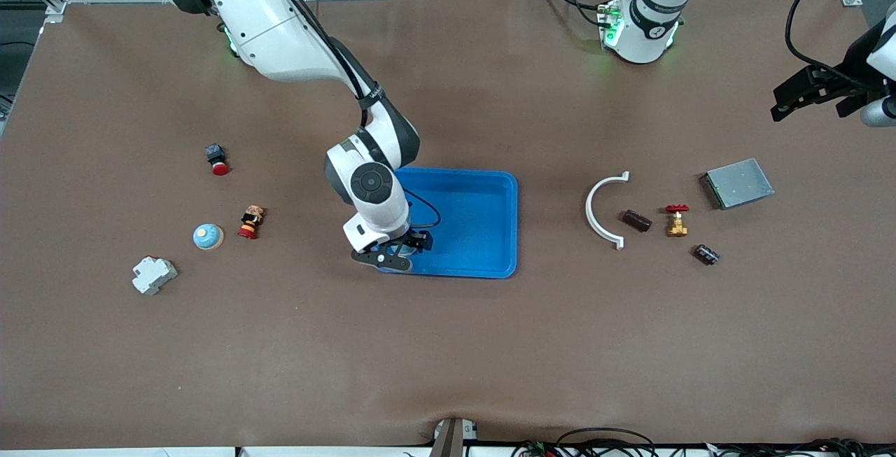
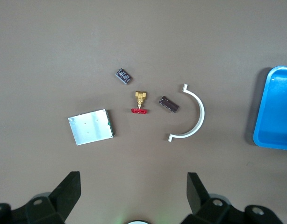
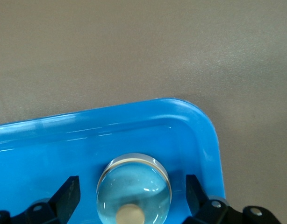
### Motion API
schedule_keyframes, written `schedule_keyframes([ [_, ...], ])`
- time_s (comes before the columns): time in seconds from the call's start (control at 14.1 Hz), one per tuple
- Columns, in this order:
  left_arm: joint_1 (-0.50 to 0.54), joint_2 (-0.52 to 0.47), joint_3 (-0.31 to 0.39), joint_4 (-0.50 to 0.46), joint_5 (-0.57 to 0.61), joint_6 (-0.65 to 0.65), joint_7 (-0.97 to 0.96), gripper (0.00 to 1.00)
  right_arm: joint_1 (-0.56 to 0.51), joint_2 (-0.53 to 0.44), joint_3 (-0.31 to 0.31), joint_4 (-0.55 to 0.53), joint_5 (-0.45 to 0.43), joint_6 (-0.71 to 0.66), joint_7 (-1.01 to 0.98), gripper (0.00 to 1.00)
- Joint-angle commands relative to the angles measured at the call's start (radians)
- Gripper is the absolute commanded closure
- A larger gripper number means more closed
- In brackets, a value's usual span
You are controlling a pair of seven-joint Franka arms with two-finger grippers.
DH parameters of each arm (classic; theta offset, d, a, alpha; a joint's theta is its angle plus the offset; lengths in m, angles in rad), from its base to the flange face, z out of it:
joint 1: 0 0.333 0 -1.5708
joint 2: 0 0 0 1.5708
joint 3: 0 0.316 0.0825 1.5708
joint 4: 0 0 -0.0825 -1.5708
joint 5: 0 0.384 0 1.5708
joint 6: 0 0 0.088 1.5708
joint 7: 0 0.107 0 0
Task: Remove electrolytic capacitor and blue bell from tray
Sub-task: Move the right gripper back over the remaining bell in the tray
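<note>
A light blue bell (image 3: 134, 189) with a beige button lies in the blue tray (image 1: 513, 219), in the corner nearest the front camera at the right arm's end. My right gripper (image 1: 395, 255) is open, with a finger on each side of this bell and not touching it; the front view mostly hides the bell. A second bell (image 1: 208, 236) sits on the table toward the right arm's end. Two dark capacitors (image 1: 638, 220) (image 1: 707, 254) lie toward the left arm's end. My left gripper (image 1: 808, 103) is open and empty, high over the table at that end.
Near the capacitors lie a white curved clip (image 1: 602, 211), a brass valve with a red handle (image 1: 676, 219) and a grey metal box (image 1: 738, 183). Toward the right arm's end lie two red-capped buttons (image 1: 217, 159) (image 1: 250, 222) and a white breaker (image 1: 153, 274).
</note>
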Motion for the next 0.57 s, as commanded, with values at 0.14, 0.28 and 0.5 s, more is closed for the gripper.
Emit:
schedule_keyframes([
  [0.14,0.002,-0.008,0.004,0.003,0.003,-0.017,0.02,0.0,0.014,0.024,-0.008,0.031,-0.012,-0.001,0.019,0.25],
  [0.28,0.001,-0.003,0.002,0.003,0.003,-0.014,0.02,0.0,0.015,0.024,-0.008,0.031,-0.013,0.001,0.019,0.46],
  [0.5,0.001,0.0,0.002,0.003,0.001,-0.009,0.019,0.0,0.024,0.021,-0.008,0.031,-0.01,-0.001,0.021,0.88],
])
